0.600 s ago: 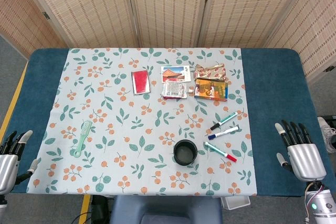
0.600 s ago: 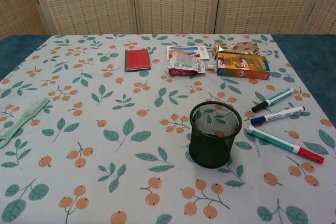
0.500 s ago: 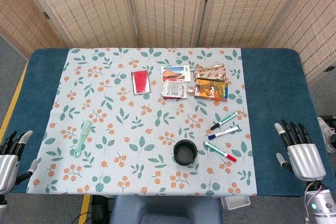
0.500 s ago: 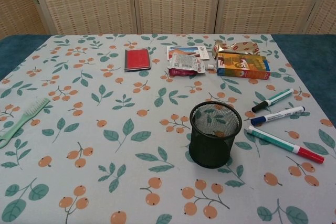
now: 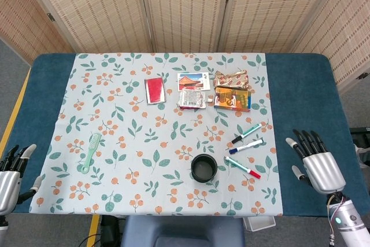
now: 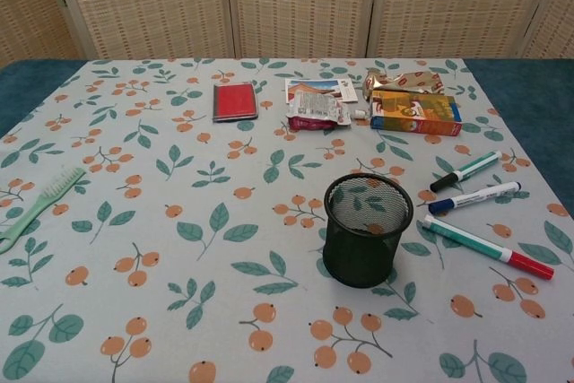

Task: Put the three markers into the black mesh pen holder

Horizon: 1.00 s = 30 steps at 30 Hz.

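Three markers lie flat on the leaf-print cloth covering my counter, just right of the black mesh pen holder, which stands upright with its mouth open to the ceiling and nothing in it. The black-capped marker and the blue-capped marker run near parallel, long axes slanting from near-left to far-right, dark ends toward the holder. The red-capped marker slants the other way, its red cap pointing to the near right and its other end closest to the holder. All three lie close together without touching the holder. My right robot hand hovers over the blue counter edge to the right of the markers, fingers spread and stretched forward, grasping nothing and touching nothing. My left robot hand sits at the near left corner, fingers likewise apart and empty, well away from the green comb.
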Tool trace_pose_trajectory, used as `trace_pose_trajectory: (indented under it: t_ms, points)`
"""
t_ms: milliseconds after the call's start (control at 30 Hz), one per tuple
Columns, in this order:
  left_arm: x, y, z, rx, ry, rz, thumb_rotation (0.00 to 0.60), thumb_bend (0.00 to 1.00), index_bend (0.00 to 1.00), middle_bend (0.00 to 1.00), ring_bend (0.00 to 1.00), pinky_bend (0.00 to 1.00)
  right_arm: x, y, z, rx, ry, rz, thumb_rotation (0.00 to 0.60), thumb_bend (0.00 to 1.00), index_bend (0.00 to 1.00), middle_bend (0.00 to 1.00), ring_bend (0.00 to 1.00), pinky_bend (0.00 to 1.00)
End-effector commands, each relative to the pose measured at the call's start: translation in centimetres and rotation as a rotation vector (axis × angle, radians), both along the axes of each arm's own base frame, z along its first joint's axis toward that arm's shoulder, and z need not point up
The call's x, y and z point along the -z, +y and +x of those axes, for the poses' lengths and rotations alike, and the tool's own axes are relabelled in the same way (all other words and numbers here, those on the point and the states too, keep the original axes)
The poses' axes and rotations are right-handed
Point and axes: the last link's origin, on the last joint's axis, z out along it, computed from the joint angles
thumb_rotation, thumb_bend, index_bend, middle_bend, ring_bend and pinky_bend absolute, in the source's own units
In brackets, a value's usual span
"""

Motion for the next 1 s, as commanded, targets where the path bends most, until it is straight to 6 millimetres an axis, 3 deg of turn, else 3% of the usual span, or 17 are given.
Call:
trace_pose_trajectory:
  t_ms: [33, 267, 467, 1000]
  points:
    - [0.0, -0.1, 0.0, -0.002, 0.001, 0.000, 0.600, 0.40, 0.08, 0.16, 0.04, 0.26, 0.1, -2.1, 0.8, -0.036, -0.015, 0.036, 0.600, 0.33, 0.30, 0.02, 0.00, 0.00]
    - [-0.7, -0.7, 0.0, -0.008, -0.008, 0.034, 0.600, 0.40, 0.08, 0.16, 0.04, 0.26, 0.6, -6.9, 2.4, -0.073, -0.097, 0.092, 0.600, 0.33, 0.41, 0.03, 0.00, 0.00]
    - [-0.4, -0.8, 0.0, -0.011, -0.001, 0.024, 0.600, 0.40, 0.08, 0.16, 0.04, 0.26, 2.8, -9.7, 1.7, -0.050, -0.104, 0.115, 0.600, 0.33, 0.41, 0.03, 0.00, 0.00]
    - [-0.6, -1.0, 0.0, -0.010, -0.005, 0.033, 0.600, 0.40, 0.08, 0.16, 0.04, 0.26, 7.9, -14.1, 1.1, -0.020, -0.008, 0.164, 0.600, 0.33, 0.41, 0.02, 0.00, 0.00]
